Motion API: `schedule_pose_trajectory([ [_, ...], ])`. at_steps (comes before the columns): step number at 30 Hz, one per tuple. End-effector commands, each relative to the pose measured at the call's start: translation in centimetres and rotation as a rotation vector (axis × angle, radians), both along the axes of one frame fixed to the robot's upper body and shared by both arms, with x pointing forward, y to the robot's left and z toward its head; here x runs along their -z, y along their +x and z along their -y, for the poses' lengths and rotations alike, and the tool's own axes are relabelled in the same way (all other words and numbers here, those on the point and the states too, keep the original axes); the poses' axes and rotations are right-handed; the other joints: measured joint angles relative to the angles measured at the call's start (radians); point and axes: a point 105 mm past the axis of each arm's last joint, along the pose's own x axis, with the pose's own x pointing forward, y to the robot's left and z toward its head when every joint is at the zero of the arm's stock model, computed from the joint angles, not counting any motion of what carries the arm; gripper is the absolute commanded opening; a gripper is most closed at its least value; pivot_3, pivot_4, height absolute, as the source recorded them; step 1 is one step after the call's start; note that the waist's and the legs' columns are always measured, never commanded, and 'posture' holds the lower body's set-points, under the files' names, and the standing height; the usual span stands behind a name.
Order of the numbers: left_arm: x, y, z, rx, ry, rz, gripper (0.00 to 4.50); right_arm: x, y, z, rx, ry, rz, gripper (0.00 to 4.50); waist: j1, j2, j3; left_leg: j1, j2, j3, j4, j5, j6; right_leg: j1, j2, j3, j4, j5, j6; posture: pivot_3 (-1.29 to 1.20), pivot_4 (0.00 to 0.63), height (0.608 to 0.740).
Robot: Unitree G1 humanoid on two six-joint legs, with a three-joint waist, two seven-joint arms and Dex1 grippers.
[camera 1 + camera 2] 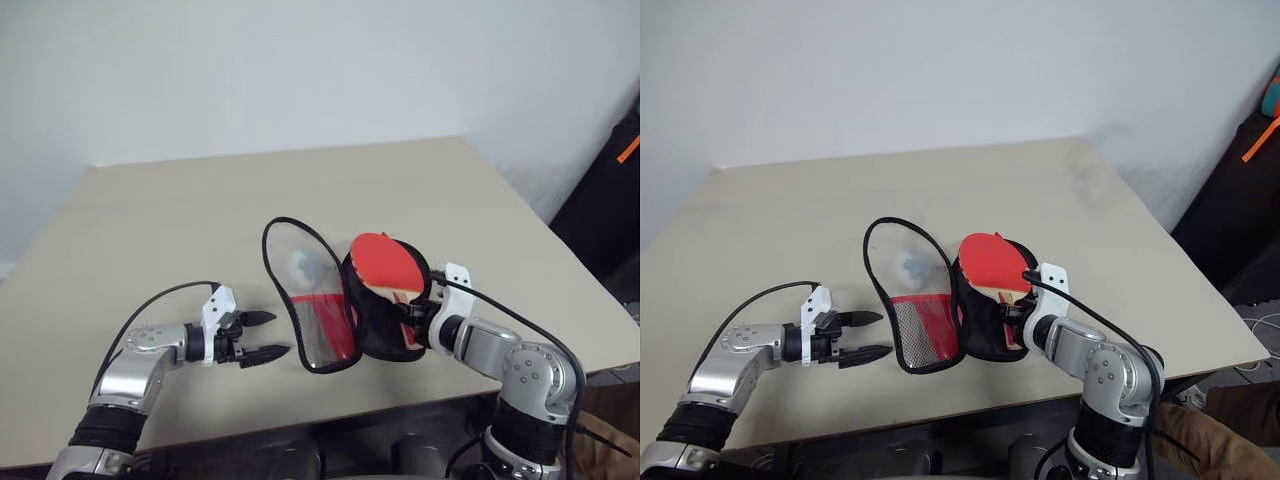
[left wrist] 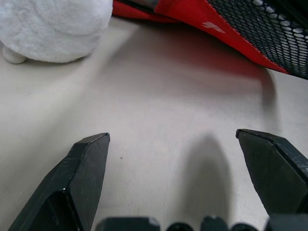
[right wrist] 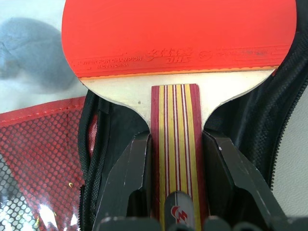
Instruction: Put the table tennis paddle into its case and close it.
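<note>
On the table (image 1: 150, 210), right end effector (image 3: 175, 159) pinches the table tennis paddle (image 1: 385, 262) over the case (image 1: 325, 320); left end effector (image 1: 268, 336) spread.

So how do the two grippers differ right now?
The left gripper is open and empty, above bare table beside the case. The right gripper is shut on the table tennis paddle by its handle, over the case's black half. Both have black fingers.

Lighting's pretty even and soft, daylight-ish, no harsh glare. The left gripper (image 2: 173, 185) throws a faint blurry shadow on the table (image 2: 159, 120).
</note>
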Motion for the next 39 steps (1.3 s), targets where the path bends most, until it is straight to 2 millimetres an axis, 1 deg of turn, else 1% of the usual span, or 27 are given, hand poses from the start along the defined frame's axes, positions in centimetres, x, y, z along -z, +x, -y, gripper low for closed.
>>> schedule_pose_trajectory([
  [1, 1.1, 0.3, -0.6, -0.038, 0.045, -0.035, 4.5, -0.3, 0.4, 0.2, 0.002, -0.014, 0.021, 1.84, 0.0, 0.0, 0.0, 0.0, 0.0, 0.0, 0.0, 0.0, 0.0, 0.0, 0.0, 0.0, 0.0, 0.0, 0.0, 0.0, 0.0, 0.74],
  [2, 1.0, 0.3, -0.5, -0.038, 0.044, -0.035, 4.5, -0.4, 0.4, 0.2, 0.001, -0.014, 0.022, 2.06, 0.0, 0.001, 0.0, 0.0, 0.0, 0.0, 0.0, 0.0, 0.0, 0.0, 0.0, 0.0, 0.0, 0.0, 0.0, 0.0, 0.0, 0.74],
  [5, 0.9, 0.3, -0.3, -0.035, 0.041, -0.033, 4.5, -0.7, 0.4, 0.0, -0.013, -0.007, 0.034, 3.08, 0.0, 0.003, 0.0, -0.001, 0.0, 0.0, 0.0, 0.0, 0.0, 0.0, 0.0, 0.0, 0.0, 0.0, 0.0, 0.0, 0.0, 0.74],
  [8, 0.6, 0.1, 0.0, -0.031, 0.038, -0.029, 4.5, -0.9, 0.5, 0.2, -0.014, -0.002, 0.048, 4.2, 0.0, 0.004, 0.0, -0.001, 0.0, 0.0, 0.0, 0.0, 0.0, 0.0, 0.0, 0.0, 0.0, 0.0, 0.0, 0.0, 0.0, 0.74],
  [9, 0.4, 0.0, 0.1, -0.029, 0.037, -0.027, 4.5, -1.5, 0.6, 0.4, -0.019, 0.007, 0.073, 4.48, 0.0, 0.004, 0.0, -0.001, 0.0, 0.0, 0.0, 0.0, 0.0, 0.0, 0.0, 0.0, 0.0, 0.0, 0.0, 0.0, 0.0, 0.74],
  [12, -0.2, -0.1, 0.6, -0.022, 0.033, -0.022, 4.5, -3.1, 1.0, 1.4, -0.041, 0.028, 0.153, 4.48, 0.0, 0.004, 0.0, -0.002, 0.0, 0.0, 0.0, 0.0, 0.0, 0.0, 0.0, 0.001, 0.0, 0.0, 0.0, 0.0, 0.0, 0.74],
  [15, -1.0, 0.2, 1.2, -0.016, 0.02, -0.011, 4.5, -4.6, 1.3, 3.5, -0.046, 0.028, 0.232, 4.48, 0.0, 0.004, 0.0, -0.002, 0.0, 0.0, 0.0, 0.0, 0.0, -0.001, 0.0, 0.001, -0.001, 0.0, 0.0, 0.0, 0.0, 0.74],
  [17, -1.4, 0.5, 1.7, -0.011, 0.012, -0.005, 4.5, -6.1, 2.2, 5.4, -0.018, 0.008, 0.319, 4.48, 0.0, 0.004, 0.0, -0.002, 0.0, 0.0, 0.0, 0.0, 0.0, -0.001, 0.0, 0.001, -0.001, 0.0, 0.0, 0.0, 0.0, 0.74],
  [19, -1.7, 0.7, 2.1, -0.005, 0.008, -0.001, 4.5, -7.2, 2.9, 6.5, 0.005, 0.008, 0.372, 4.48, -0.002, 0.003, 0.0, -0.003, 0.0, 0.001, -0.001, 0.0, 0.0, -0.002, 0.0, 0.001, -0.001, 0.0, 0.0, 0.0, 0.0, 0.74],
  [20, -1.9, 1.0, 2.6, 0.003, -0.001, 0.006, 4.5, -8.1, 3.6, 7.3, 0.045, 0.012, 0.412, 4.48, -0.003, 0.003, 0.0, -0.003, 0.0, 0.001, -0.001, 0.0, 0.0, -0.002, 0.001, 0.001, -0.001, 0.0, 0.0, 0.0, 0.0, 0.74],
  [22, -2.4, 1.8, 3.5, 0.008, -0.02, 0.02, 4.5, -9.0, 4.9, 8.8, 0.119, 0.009, 0.461, 4.48, -0.007, 0.003, 0.001, -0.003, 0.0, 0.001, 0.0, 0.0, 0.0, -0.002, 0.001, 0.001, -0.001, 0.0, 0.0, 0.0, 0.0, 0.74],
  [24, -3.1, 2.6, 5.0, 0.028, -0.041, 0.043, 4.5, -8.9, 5.9, 9.7, 0.18, 0.003, 0.464, 4.48, -0.007, 0.001, 0.002, -0.003, 0.0, 0.0, 0.0, 0.0, 0.0, -0.002, 0.001, 0.001, -0.001, 0.0, 0.0, 0.0, 0.0, 0.74],
  [27, -4.2, 3.6, 8.0, 0.059, -0.064, 0.087, 4.5, -7.6, 7.2, 10.7, 0.275, -0.039, 0.454, 4.48, -0.011, 0.0, 0.001, -0.004, 0.0, 0.0, -0.001, 0.0, 0.0, -0.002, 0.001, 0.001, -0.002, 0.001, 0.002, 0.0, 0.0, 0.74],
  [29, -5.0, 4.1, 10.1, 0.09, -0.094, 0.113, 4.5, -7.2, 7.6, 10.9, 0.32, -0.013, 0.445, 4.48, -0.015, 0.0, 0.002, -0.004, 0.0, 0.001, -0.001, 0.0, 0.0, -0.001, 0.001, 0.002, -0.003, 0.001, 0.002, 0.0, 0.0, 0.74],
  [30, -5.3, 4.4, 11.0, 0.103, -0.099, 0.13, 4.5, -7.3, 7.8, 10.9, 0.332, 0.012, 0.456, 4.48, -0.018, 0.0, 0.002, -0.004, 0.0, 0.001, -0.001, 0.0, 0.0, -0.001, 0.001, 0.002, -0.003, 0.001, 0.002, 0.0, 0.0, 0.74],
  [32, -6.1, 4.8, 13.4, 0.136, -0.125, 0.148, 4.5, -7.8, 8.0, 11.0, 0.346, 0.014, 0.495, 4.48, -0.023, 0.0, 0.002, -0.004, 0.0, 0.001, -0.001, 0.0, 0.0, -0.001, 0.002, 0.003, -0.002, 0.002, 0.002, 0.0, 0.0, 0.74],
  [34, -6.5, 5.0, 14.9, 0.148, -0.146, 0.145, 4.5, -8.4, 8.1, 11.1, 0.357, -0.007, 0.538, 4.48, -0.024, 0.0, 0.002, -0.004, 0.0, 0.001, -0.001, 0.0, 0.0, -0.002, 0.002, 0.003, -0.002, 0.002, 0.002, 0.0, 0.0, 0.74],
  [36, -6.4, 5.0, 15.7, 0.152, -0.145, 0.124, 4.5, -9.2, 8.2, 11.3, 0.376, 0.009, 0.575, 4.48, -0.028, 0.0, 0.002, -0.004, 0.0, 0.001, -0.001, 0.0, 0.0, -0.001, 0.002, 0.003, -0.002, 0.002, 0.002, 0.0, 0.0, 0.74],
  [37, -6.2, 4.9, 15.7, 0.148, -0.14, 0.113, 4.5, -9.4, 8.3, 11.6, 0.393, 0.018, 0.583, 4.48, -0.031, 0.0, 0.002, -0.003, 0.0, 0.001, -0.002, 0.0, 0.0, -0.001, 0.002, 0.004, -0.002, 0.002, 0.002, 0.0, 0.0, 0.74],
  [39, -5.9, 5.0, 15.2, 0.119, -0.132, 0.079, 4.5, -9.5, 8.3, 12.5, 0.438, 0.028, 0.594, 4.48, -0.035, 0.001, 0.002, -0.002, 0.0, 0.001, -0.004, 0.0, 0.0, -0.002, 0.003, 0.004, -0.002, 0.002, 0.002, 0.0, 0.0, 0.74],
])
